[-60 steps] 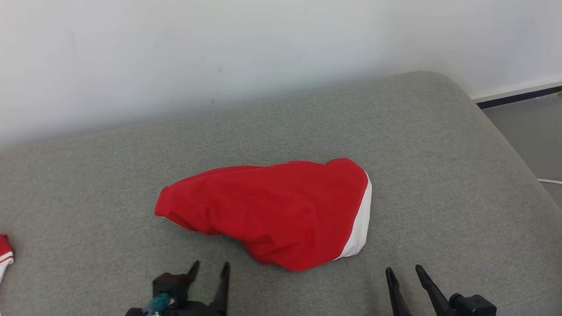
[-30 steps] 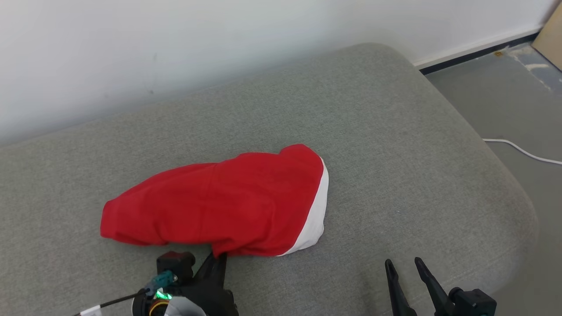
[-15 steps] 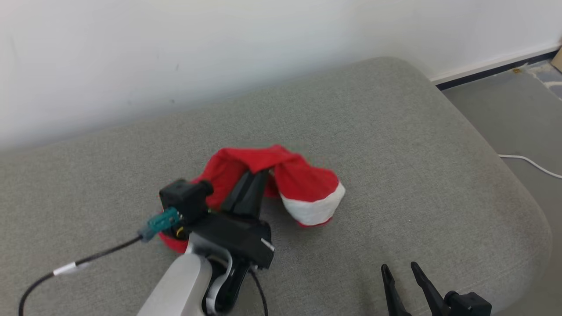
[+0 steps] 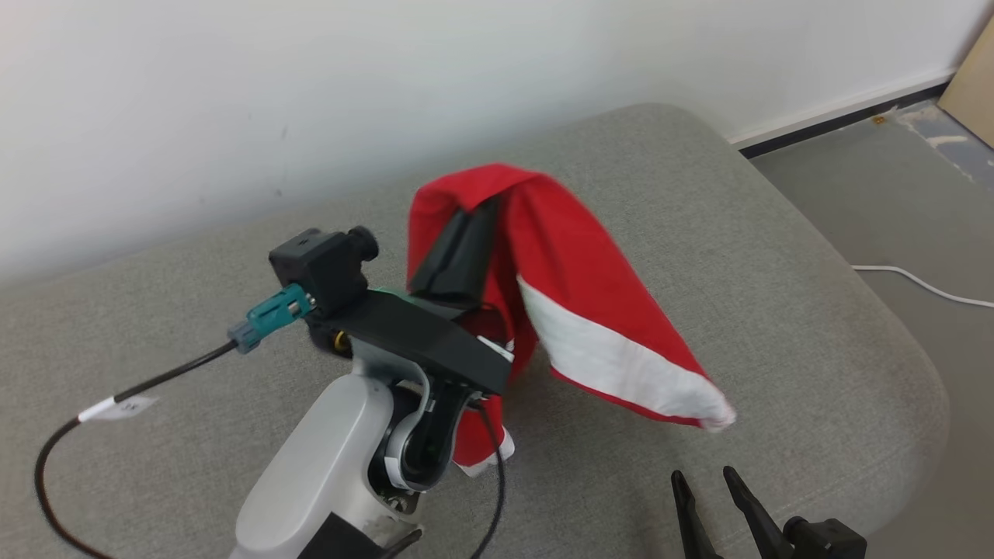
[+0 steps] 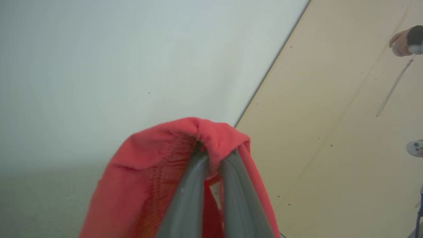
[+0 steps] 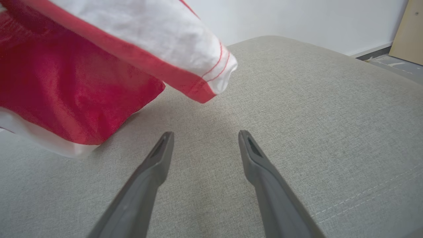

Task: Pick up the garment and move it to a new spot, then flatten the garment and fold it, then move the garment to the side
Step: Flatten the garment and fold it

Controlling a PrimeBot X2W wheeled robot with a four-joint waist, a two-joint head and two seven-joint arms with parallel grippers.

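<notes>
The garment [image 4: 575, 303] is red cloth with a white band. It hangs in the air over the grey cushion [image 4: 776, 310], draped from my left gripper [image 4: 485, 206], which is shut on a fold at its top. In the left wrist view the red garment [image 5: 148, 172] wraps over both fingertips of the left gripper [image 5: 213, 155]. My right gripper [image 4: 703, 481] stands open low at the right, with nothing between its fingers. In the right wrist view the right gripper [image 6: 205, 135] points along the cushion, and the garment [image 6: 72, 79] hangs ahead to the left, its white band end [image 6: 198, 59] swinging free.
The grey cushion's rounded right edge [image 4: 924, 373] drops to the floor [image 4: 893, 194], where a white cable [image 4: 924, 268] lies. A white wall [image 4: 311, 93] runs behind. A tan board [image 5: 337, 132] leans at the right, and a person's hand [image 5: 401, 41] is beside it.
My left gripper closed on the garment's near edge and has lifted it off the cushion; the cloth now hangs and swings right. The right gripper has stayed put. The head camera shifted.
</notes>
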